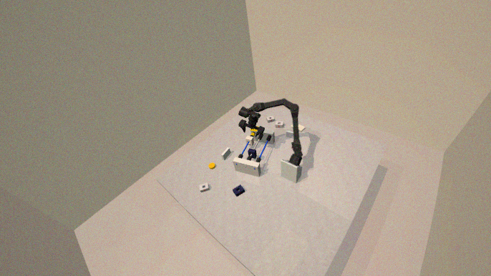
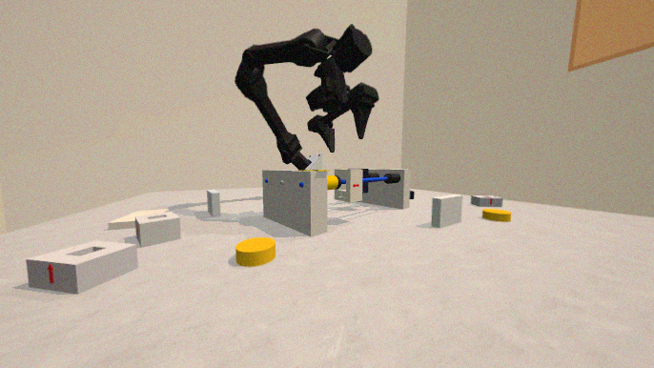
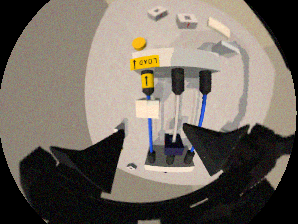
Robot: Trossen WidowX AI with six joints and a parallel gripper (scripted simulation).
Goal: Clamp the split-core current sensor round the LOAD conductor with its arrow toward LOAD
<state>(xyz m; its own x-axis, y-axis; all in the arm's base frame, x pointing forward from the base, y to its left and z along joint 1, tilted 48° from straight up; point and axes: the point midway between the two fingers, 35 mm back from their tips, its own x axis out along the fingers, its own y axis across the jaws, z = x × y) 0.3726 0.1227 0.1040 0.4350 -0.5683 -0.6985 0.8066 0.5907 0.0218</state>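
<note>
1 black arm arches over the conductors, its tool pointing down, released and empty.

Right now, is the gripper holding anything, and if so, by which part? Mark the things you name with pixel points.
Nothing is held. The gripper [image 1: 253, 131] [image 2: 347, 145] [image 3: 154, 129] is open above the conductors; the white sensor [image 1: 247, 139] [image 2: 353, 185] [image 3: 147, 109] sits on the LOAD conductor [image 2: 377, 179] [image 3: 150, 132], below the fingertips.

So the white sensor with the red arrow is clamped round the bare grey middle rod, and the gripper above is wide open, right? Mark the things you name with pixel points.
Not quite: the wrist view shows the white sensor [image 2: 354, 192] [image 3: 147, 109] on the blue LOAD conductor [image 2: 377, 179] [image 3: 150, 132]. The gripper [image 2: 346, 145] [image 3: 154, 129] above is indeed wide open.
</note>
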